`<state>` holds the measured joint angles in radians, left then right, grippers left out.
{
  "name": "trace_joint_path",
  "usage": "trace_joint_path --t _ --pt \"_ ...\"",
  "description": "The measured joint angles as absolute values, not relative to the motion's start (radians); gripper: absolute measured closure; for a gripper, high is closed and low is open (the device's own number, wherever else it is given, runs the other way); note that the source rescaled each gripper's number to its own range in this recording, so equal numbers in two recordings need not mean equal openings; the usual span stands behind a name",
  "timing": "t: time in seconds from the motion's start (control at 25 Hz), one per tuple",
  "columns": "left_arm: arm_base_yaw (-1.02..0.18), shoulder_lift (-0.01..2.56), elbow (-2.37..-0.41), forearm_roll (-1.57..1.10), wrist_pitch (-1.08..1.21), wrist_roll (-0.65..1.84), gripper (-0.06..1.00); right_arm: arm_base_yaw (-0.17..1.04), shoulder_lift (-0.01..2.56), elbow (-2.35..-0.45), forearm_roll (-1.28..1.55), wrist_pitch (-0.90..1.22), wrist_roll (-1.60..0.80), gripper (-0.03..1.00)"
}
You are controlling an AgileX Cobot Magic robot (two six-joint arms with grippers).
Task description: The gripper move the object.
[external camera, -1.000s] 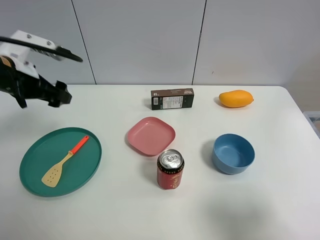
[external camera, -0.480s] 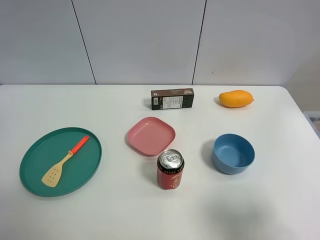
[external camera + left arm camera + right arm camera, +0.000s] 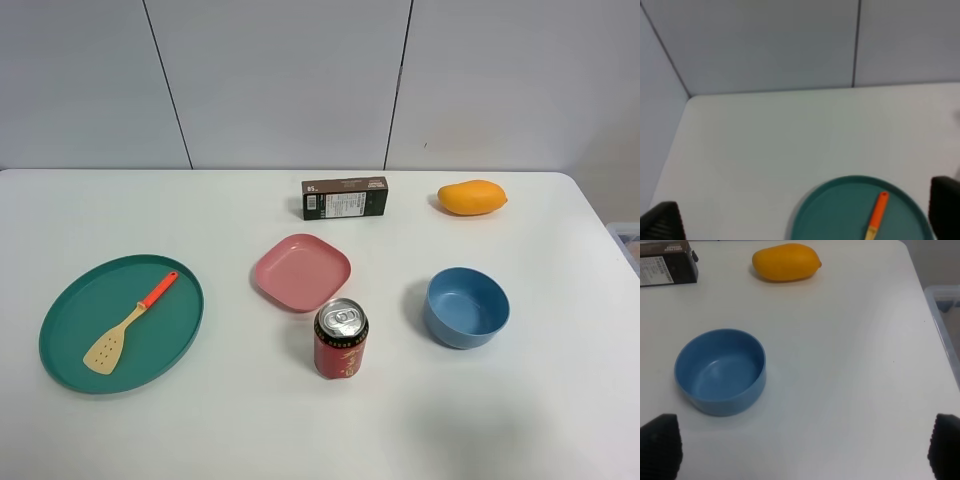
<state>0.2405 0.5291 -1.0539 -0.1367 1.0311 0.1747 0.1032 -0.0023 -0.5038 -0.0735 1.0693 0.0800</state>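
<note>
From the high view, the spatula [image 3: 130, 324] lies in the green plate [image 3: 70, 350] on the bench [image 3: 560, 400]; pink plate [image 3: 301, 271] and blue bowl [image 3: 466, 306] are empty. Left wrist: left gripper [image 3: 805, 220] fingers [image 3: 662, 225] spread, holding nothing. Right wrist: right gripper [image 3: 802, 445] fingers [image 3: 660, 445] spread.

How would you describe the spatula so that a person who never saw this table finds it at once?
Look at the white table and find the big round green plate on its left side. The spatula lies flat inside that plate, alone. It is the only utensil there: a pale yellow blade with small holes and a thin orange-red handle, much slimmer than the plump orange mango at the far right.
</note>
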Motion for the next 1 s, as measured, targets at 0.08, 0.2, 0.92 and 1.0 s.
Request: trace_joint_path --t 0.08,0.2,0.92,1.0 --pt "0.241 0.474 -1.054 -0.142 1.046 0.174 -0.05 0.103 -0.002 -0.504 -0.074 1.069 0.080 -0.03" --pt "0.220 0.408 -1.040 -0.146 1.042 0.171 -0.05 0.103 -0.002 -0.504 -0.074 1.069 0.080 -0.03" --pt "0.205 0.065 -0.668 -0.154 1.003 0.174 -0.04 0.103 -0.002 -0.504 -0.074 1.069 0.080 -0.03" --pt "0.205 0.063 -0.636 -0.153 1.005 0.174 -0.04 0.103 -0.002 -0.504 -0.074 1.069 0.080 -0.03"
